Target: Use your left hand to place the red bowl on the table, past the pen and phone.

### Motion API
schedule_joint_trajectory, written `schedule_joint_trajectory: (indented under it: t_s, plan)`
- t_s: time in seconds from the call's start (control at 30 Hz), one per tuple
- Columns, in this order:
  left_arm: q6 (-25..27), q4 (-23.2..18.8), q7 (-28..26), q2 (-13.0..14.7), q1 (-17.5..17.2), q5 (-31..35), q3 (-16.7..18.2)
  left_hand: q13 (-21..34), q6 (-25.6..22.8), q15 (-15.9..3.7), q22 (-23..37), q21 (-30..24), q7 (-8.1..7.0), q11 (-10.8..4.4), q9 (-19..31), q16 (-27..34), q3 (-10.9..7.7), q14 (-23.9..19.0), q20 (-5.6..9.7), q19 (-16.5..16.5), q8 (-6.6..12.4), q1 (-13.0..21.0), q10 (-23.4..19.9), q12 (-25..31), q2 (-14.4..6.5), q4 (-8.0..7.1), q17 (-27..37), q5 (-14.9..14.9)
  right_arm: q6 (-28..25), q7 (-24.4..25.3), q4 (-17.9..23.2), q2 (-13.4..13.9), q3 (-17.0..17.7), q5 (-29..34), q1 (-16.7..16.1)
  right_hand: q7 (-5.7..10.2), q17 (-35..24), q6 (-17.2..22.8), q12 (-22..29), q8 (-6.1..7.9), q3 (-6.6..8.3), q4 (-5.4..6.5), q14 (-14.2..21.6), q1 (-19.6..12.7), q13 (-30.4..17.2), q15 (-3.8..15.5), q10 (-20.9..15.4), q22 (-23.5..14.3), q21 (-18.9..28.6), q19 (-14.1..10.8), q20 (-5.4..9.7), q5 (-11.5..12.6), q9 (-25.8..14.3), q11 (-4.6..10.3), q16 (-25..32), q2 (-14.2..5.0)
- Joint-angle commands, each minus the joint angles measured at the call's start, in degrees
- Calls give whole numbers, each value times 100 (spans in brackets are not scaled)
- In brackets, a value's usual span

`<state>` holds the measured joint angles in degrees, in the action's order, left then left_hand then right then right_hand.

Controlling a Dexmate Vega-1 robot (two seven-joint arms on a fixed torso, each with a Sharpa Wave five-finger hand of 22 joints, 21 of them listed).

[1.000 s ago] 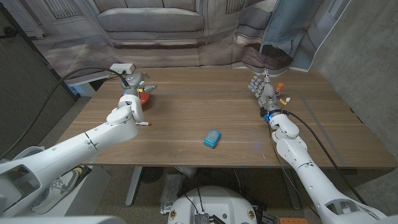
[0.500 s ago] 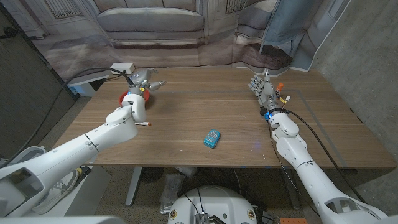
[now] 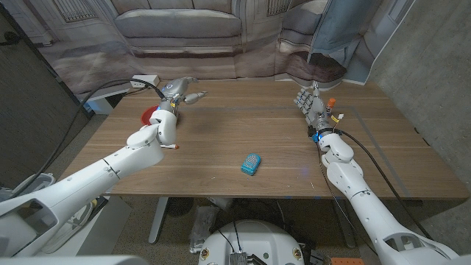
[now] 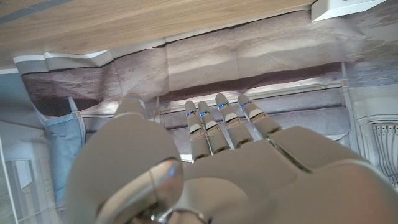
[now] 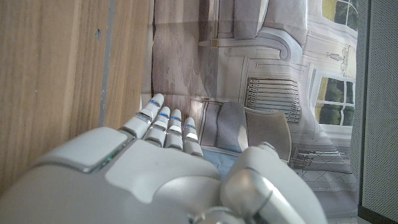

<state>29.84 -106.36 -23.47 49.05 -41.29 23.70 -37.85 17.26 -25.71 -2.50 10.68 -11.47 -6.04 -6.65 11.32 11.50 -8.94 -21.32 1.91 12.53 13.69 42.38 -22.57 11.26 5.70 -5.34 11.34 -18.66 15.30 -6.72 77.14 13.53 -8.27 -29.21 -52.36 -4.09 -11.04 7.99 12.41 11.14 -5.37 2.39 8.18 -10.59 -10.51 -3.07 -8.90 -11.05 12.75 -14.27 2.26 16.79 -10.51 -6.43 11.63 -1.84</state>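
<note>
1. Judging from the head view, the left hand (image 3: 182, 91) hovers above the table's far left part with its fingers stretched out and nothing in them; the left wrist view shows the same straight, empty fingers (image 4: 225, 121).
2. The red bowl (image 3: 151, 114) sits on the wooden table (image 3: 243, 132) at its far left edge, partly hidden behind the left forearm, and apart from the hand.
3. The release looks done, so a clean finish would be to draw the arm away high and sideways, so the wrist does not brush the bowl's rim.
4. The bowl reads as a shallow, smooth, glossy red round, probably light and easy to nudge.
5. A small teal phone (image 3: 252, 163) with a dotted face lies mid-table; a thin red-tipped pen (image 3: 170, 146) lies beside the left forearm.
6. The right hand (image 3: 310, 104) stands at the far right, fingers loosely extended and holding nothing.
</note>
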Motion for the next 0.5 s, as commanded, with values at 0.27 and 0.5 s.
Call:
schedule_joint_trajectory:
  t_s: [0.27,0.5]
  plan:
    - [-759,147,-87,-214,-102,306,77,-17,-50,-206,-9,-59,9,51,17,40,53,-80,46,40,-7,-130,-19,22,19,-58,8,-69,35,15,76,28,-14,29,-13,7,-32,14,-30,9,-59,8,40,-61,-17,-13,-33,-24,-24,-52,7,-10,-17,13,-37,-25]
    - [-833,191,-73,-284,-146,328,126,-30,-53,-216,-12,-56,3,48,17,42,75,-92,28,40,-12,-164,-26,26,23,-75,6,-97,22,46,108,41,-17,25,-47,6,-32,13,-31,9,-63,7,40,-61,-17,-17,-32,-24,-25,-51,4,-10,-17,8,-37,-27]
